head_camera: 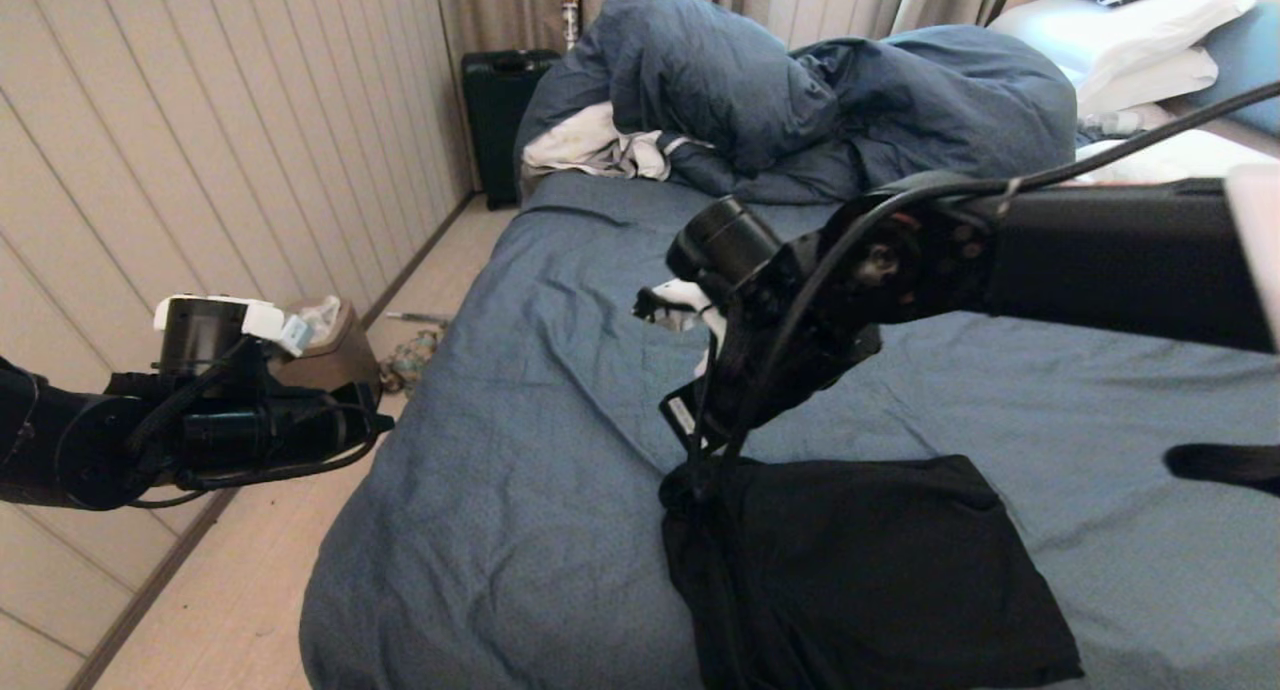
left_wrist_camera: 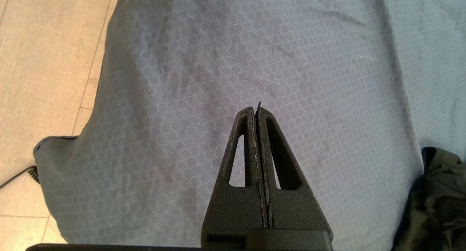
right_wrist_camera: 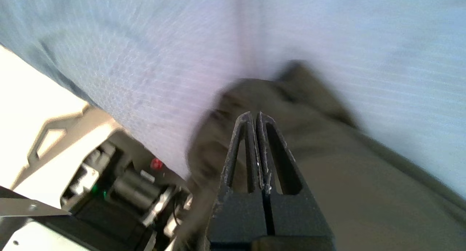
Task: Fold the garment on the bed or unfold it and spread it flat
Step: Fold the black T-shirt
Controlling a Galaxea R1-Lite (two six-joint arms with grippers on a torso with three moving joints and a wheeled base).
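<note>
While garment (head_camera: 860, 560) lies part-folded at lower centre on bed (head_camera: 520, 390), corner bunched, right gripper (right_wrist_camera: 253, 114) closed there, perhaps pinching cloth; left gripper (left_wrist_camera: 256, 110) closed, empty.

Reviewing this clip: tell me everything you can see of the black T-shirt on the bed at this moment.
The garment is plain black, thin, soft-looking fabric, folded into a compact, roughly rectangular pad; no print or lettering shows. It lies flat on the slate-blue sheet of the bed at the near end, its near edge running out of the head view. Its left side is bunched and creased. The right gripper, shut, hangs over that bunched corner; whether it pinches cloth cannot be told. The left gripper, shut and empty, is apart from the shirt.
</note>
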